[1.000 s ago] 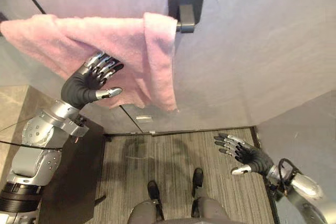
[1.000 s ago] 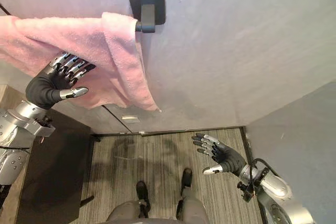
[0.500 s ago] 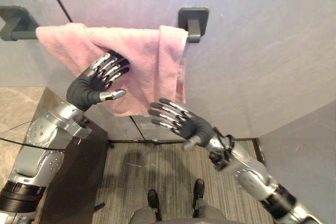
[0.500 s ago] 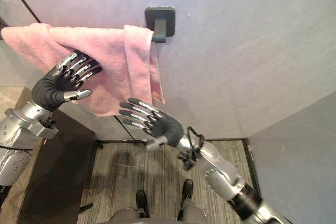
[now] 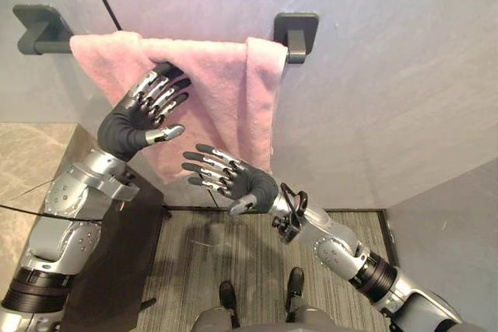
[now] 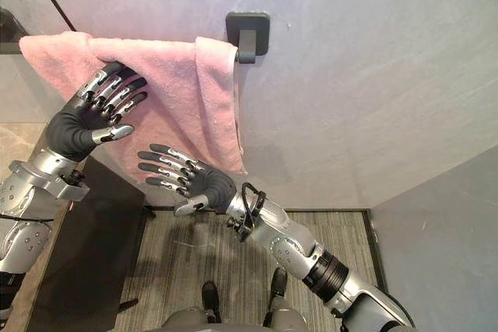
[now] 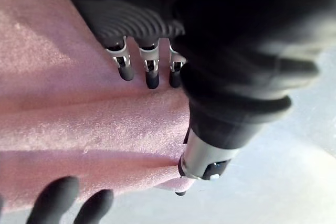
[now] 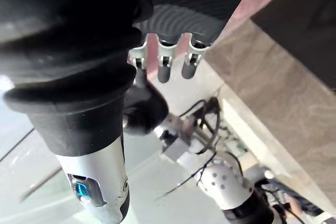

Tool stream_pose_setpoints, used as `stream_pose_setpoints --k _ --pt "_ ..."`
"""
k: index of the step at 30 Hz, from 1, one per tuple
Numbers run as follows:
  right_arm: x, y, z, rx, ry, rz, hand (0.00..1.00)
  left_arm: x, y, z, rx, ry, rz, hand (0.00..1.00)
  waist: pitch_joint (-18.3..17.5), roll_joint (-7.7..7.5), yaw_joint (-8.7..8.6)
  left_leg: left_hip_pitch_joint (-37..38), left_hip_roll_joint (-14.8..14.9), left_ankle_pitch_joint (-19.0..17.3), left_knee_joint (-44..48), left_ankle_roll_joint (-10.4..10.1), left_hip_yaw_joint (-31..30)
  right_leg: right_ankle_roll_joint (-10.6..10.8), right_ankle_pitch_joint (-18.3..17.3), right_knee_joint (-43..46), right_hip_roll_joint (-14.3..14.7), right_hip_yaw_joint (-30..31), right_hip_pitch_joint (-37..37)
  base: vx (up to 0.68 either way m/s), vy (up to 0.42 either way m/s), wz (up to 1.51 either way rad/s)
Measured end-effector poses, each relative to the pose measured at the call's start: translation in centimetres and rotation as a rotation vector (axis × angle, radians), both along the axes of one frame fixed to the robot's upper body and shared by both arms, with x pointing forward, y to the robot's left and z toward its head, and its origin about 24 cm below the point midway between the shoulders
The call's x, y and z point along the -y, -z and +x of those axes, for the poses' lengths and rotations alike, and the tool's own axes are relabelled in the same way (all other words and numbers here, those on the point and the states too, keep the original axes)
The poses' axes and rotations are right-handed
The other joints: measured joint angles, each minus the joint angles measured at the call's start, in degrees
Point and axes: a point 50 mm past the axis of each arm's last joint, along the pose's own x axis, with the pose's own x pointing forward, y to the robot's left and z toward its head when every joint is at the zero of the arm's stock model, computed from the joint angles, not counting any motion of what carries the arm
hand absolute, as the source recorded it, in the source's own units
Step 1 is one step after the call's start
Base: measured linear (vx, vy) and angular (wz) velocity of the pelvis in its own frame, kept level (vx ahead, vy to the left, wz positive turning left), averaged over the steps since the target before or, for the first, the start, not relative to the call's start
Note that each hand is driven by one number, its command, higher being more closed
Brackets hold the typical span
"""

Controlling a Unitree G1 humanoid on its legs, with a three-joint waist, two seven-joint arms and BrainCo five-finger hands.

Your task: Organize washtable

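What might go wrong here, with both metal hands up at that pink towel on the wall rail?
1. The left hand lies on the pink towel with straight fingers, gripping nothing. A sideways push might bunch the cloth or drag it off the rail, towards the rail bracket.
2. The right hand is open near the towel's lower edge. Its fingers might snag the cloth and tug it down.

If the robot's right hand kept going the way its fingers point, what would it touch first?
The right hand would probably meet the lower hanging part of the pink towel first, just past its straight fingers, though depth is unclear.
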Motion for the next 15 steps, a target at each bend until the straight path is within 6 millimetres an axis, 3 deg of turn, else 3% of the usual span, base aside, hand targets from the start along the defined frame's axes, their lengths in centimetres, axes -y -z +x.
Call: stream_pose_setpoints --k 6,11,15 --pt "2.2 -2.9 5.6 0.144 0.263 -0.095 0.00 0.2 -0.6 0.0 0.017 0.018 0.030 0.00 0.8 1.03 0.32 -0.8 -0.6 0.9 -1.1 0.3 -1.2 0.0 0.0 0.0 -0.3 -1.3 -0.6 0.04 0.019 0.12" --pt "3.3 -5.6 8.6 0.175 0.411 -0.063 0.00 1.3 -2.3 0.3 0.040 0.098 0.162 0.00 3.0 1.70 1.74 -1.0 -0.5 1.6 -2.2 0.2 -1.5 0.0 0.0 0.0 -0.1 -1.4 -1.1 0.06 0.011 0.02" --pt "2.5 -6.2 8.7 0.182 0.401 -0.047 0.00 1.9 -2.7 0.4 0.029 0.147 0.240 0.00 4.0 2.32 1.91 -0.9 -0.3 1.6 -2.3 0.2 -1.3 0.0 0.0 0.0 -0.1 -1.4 -1.2 0.06 0.012 0.00"
